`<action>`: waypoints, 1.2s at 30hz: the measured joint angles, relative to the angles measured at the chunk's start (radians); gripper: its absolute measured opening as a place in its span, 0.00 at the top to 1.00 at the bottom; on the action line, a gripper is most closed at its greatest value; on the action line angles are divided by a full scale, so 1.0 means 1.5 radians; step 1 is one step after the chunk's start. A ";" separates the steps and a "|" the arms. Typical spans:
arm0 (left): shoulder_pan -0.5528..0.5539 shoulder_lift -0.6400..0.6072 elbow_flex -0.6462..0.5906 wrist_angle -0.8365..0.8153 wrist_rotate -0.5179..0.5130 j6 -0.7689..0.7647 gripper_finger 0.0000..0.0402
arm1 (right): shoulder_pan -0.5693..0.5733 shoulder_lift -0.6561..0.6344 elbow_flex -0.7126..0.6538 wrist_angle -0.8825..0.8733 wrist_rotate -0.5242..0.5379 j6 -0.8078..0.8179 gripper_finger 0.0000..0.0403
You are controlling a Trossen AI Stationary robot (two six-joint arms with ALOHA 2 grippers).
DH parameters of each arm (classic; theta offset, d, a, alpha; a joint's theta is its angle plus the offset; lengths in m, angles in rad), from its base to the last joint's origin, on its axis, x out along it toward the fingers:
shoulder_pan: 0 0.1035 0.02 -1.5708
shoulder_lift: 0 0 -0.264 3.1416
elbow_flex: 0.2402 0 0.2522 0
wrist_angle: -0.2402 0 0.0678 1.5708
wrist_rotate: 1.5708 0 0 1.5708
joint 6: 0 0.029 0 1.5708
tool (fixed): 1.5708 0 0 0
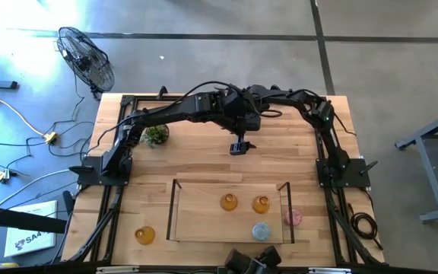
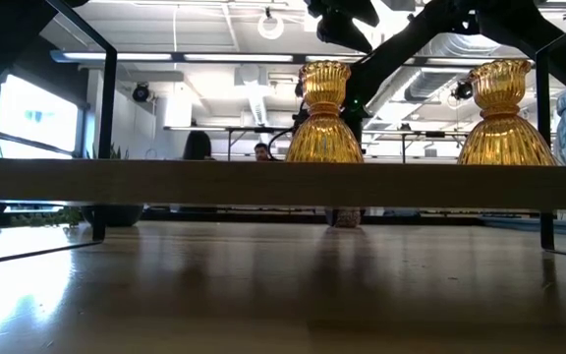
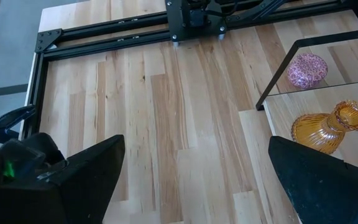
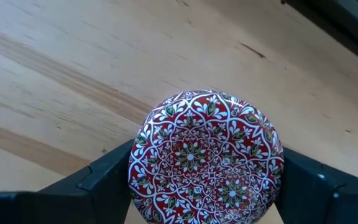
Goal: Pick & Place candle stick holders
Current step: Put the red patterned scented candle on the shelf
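The wooden table (image 1: 204,160) carries a low raised tray (image 1: 204,221) with dark frame posts along its near middle. Two amber holders (image 1: 229,202) and (image 1: 261,204) stand upright on it side by side, narrow necks up, long axes vertical, as the low view shows. A pale blue round holder (image 1: 261,230) sits just nearer, and a pink one (image 1: 292,218) lies at the tray's right edge. A third amber holder (image 1: 144,234) stands alone near the table's near-left corner, and a green mossy ball (image 1: 155,135) is at the far left. Both arms reach over the far middle of the table. The right gripper (image 4: 204,186) clamps a round patterned red-and-white holder (image 4: 205,155) between its fingers, flat face toward the camera. The left gripper (image 3: 191,180) hangs with jaws spread wide, holding nothing. A booklet (image 1: 30,237) on the floor reads partly "SAA".
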 joint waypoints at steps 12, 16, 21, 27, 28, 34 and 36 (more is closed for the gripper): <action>0.000 0.000 0.000 0.000 0.000 0.000 0.03 | 0.008 -0.002 -0.001 -0.001 0.037 0.016 0.25; 0.000 0.000 0.000 0.000 0.000 0.000 0.03 | 0.008 -0.002 -0.001 -0.001 0.034 0.023 0.25; 0.000 0.000 0.000 0.000 0.000 0.000 0.03 | 0.005 -0.003 0.000 -0.005 0.012 0.034 0.25; 0.000 0.000 0.000 0.000 0.000 0.000 0.03 | 0.004 -0.003 0.000 -0.004 0.005 0.030 0.25; 0.000 0.000 0.000 0.000 0.000 0.000 0.03 | 0.004 -0.003 0.000 -0.001 0.005 0.024 0.25; 0.000 0.000 0.000 0.000 0.000 0.000 0.03 | 0.004 -0.003 0.000 0.003 0.002 0.011 0.25; 0.000 0.000 0.000 0.000 0.000 0.000 0.03 | 0.001 -0.003 0.000 0.004 0.000 0.008 0.25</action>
